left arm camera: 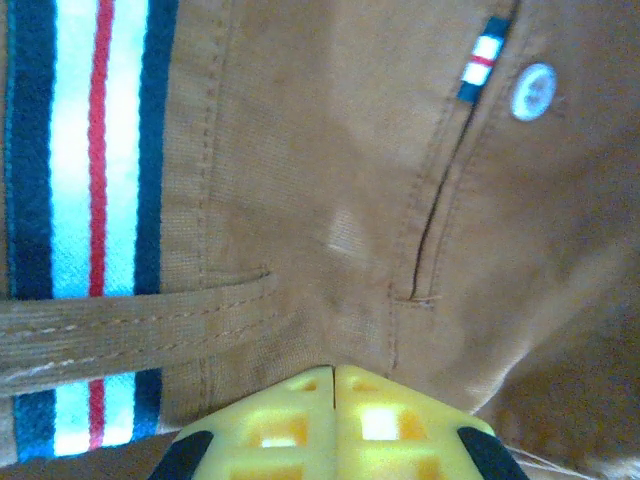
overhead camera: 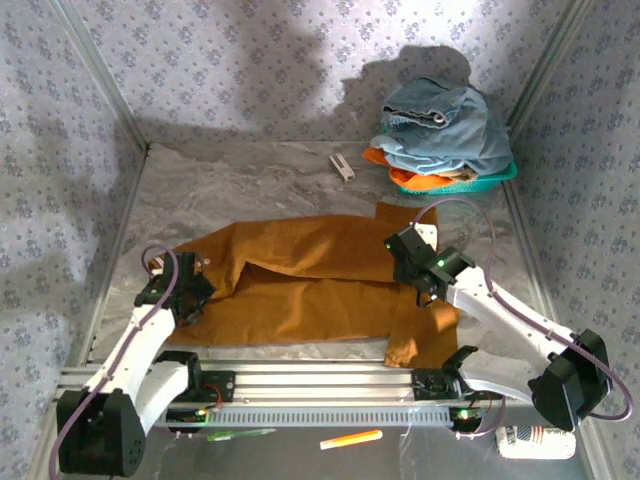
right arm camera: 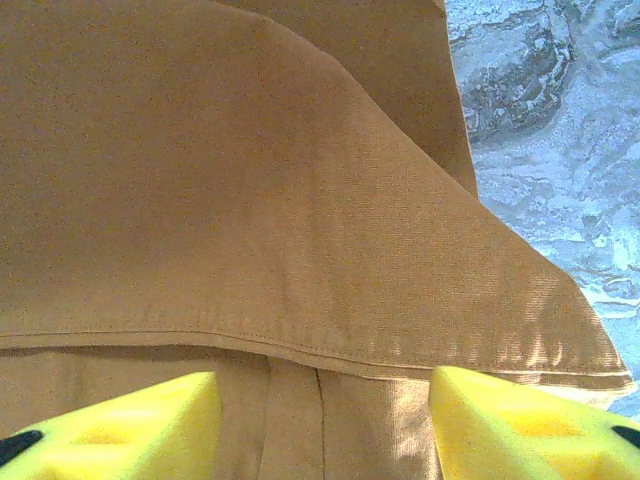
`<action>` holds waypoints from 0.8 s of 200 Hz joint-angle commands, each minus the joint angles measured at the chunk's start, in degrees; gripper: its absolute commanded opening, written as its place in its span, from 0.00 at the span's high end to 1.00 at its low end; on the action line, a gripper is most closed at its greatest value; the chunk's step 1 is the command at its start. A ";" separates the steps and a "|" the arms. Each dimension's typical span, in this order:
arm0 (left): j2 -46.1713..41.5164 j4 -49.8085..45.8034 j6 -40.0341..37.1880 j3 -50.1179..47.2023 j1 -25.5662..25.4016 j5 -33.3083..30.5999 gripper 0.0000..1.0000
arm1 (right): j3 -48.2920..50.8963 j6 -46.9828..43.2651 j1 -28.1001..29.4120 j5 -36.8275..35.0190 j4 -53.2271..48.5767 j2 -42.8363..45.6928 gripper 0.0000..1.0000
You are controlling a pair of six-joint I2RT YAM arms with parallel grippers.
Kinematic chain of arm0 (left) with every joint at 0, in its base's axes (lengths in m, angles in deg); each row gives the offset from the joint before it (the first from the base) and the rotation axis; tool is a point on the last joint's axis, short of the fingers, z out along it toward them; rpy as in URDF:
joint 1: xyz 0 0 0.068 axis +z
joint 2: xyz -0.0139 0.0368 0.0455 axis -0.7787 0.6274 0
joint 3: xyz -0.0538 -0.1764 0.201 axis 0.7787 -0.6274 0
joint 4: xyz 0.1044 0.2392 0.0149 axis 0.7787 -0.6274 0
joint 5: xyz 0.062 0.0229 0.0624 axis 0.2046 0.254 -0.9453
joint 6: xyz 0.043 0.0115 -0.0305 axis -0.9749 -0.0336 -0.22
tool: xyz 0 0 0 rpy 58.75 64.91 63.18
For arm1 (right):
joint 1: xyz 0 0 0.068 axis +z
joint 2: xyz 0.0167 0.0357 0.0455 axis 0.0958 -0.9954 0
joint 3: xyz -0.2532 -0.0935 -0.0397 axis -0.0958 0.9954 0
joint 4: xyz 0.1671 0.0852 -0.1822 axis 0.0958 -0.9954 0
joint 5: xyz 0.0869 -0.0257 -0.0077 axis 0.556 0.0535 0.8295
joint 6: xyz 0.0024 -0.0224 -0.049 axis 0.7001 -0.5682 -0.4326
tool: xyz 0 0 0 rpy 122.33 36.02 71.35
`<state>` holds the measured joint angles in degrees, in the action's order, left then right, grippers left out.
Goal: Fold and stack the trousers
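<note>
left arm angled forward from its base, left gripper [overhead camera: 188, 292] down on the waistband end of the trousers [overhead camera: 300, 285], near the left edge of the table [overhead camera: 250, 185]. its 2 yellow fingers [left arm camera: 280, 425] are pressed together; cloth possibly pinched, not clear in the wrist view. right arm bends in from the right, right gripper [right arm camera: 325, 385] low over a leg hem, jaws apart, nothing held. trousers spread across the near half of the table; far half bare up to the basket [overhead camera: 500, 178].
</note>
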<state>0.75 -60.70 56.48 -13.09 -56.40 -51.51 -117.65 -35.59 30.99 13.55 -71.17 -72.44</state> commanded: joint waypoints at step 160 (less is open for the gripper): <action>46.33 7.32 -5.30 49.55 11.10 10.23 1.00 | -5.63 -7.55 -10.92 7.93 6.23 -5.02 0.46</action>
<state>37.80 -57.09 50.47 30.78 -48.44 -46.49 -119.73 -40.99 21.53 19.02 -65.64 -76.77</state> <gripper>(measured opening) 0.045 0.532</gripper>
